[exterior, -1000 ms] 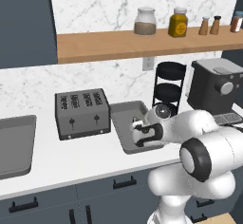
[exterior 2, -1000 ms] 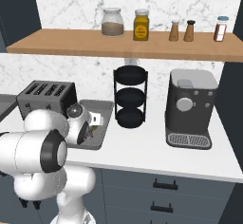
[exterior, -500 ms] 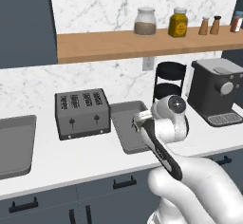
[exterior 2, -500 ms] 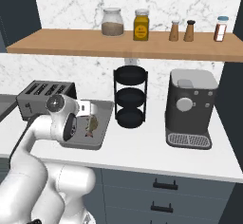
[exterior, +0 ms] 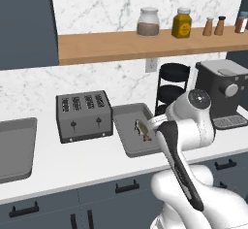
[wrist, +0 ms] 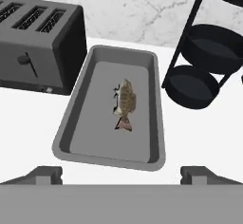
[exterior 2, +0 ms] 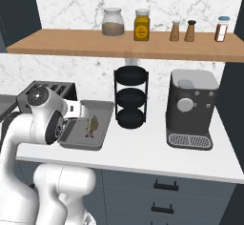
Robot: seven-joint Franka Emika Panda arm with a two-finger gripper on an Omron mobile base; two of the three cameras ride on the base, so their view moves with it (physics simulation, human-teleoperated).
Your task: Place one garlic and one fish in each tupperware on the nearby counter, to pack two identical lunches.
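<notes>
A small brown fish (wrist: 126,102) lies alone in the middle of a grey tupperware (wrist: 78,118) beside the toaster. My gripper (wrist: 124,173) hangs open and empty above the near end of that tray, clear of the fish. In the base views the fish (exterior: 143,128) (exterior 2: 92,125) rests in the same tupperware (exterior: 127,111) (exterior 2: 102,106), in plain view beside my white arm. A second tupperware (exterior: 14,145) sits at the far left of the counter (exterior: 72,160) and looks bare. The garlic is out of view.
A black slotted toaster (exterior: 83,115) stands left of the tray, and a black three-tier rack (exterior: 172,85) stands right of it. A coffee machine (exterior 2: 190,107) is further right. A wooden shelf (exterior: 145,41) with jars hangs above.
My arm has risen and drawn back from low over the tray. The fish stays lying in the tray, and the jaws stay open.
</notes>
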